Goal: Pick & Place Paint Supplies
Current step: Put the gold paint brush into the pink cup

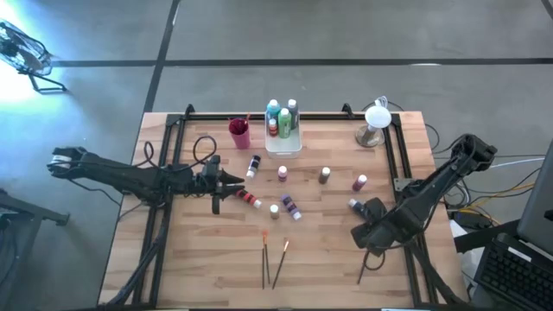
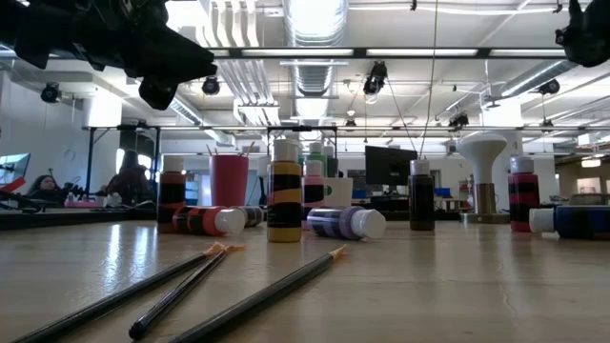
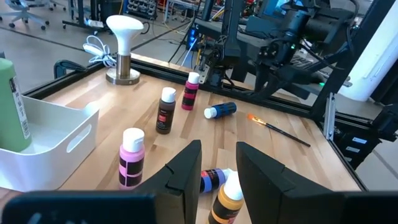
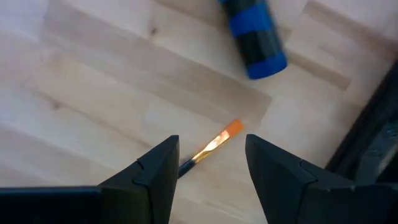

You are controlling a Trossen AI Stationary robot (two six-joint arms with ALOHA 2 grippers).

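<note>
The right gripper [image 4: 208,165] has its fingers spread, straddling the orange-tipped paintbrush [image 4: 214,146] lying flat on the wooden table [image 1: 328,259]; nothing is pinched, and the dark handle runs back between the jaws, so the grip looks lined up across the shaft, not yet taken. Just beyond the bristles, toward one o'clock in that wrist view, a blue paint bottle [image 4: 255,34] lies on its side. From above, this gripper [image 1: 370,235] sits near the table's four o'clock.

The left gripper [image 3: 217,171] shows a clear gap between its fingers with nothing in it, hovering toward nine o'clock [image 1: 226,181] over a tipped red bottle [image 1: 248,199], probably lining up for that bottle.

The white tray [image 1: 283,142] at twelve o'clock already holds green and teal bottles [image 1: 282,117] upright, so it is likely the destination. The magenta cup [image 1: 239,133] stands beside it. Other bottles are scattered around the centre, and three more brushes [image 1: 271,262] lie near six o'clock.
</note>
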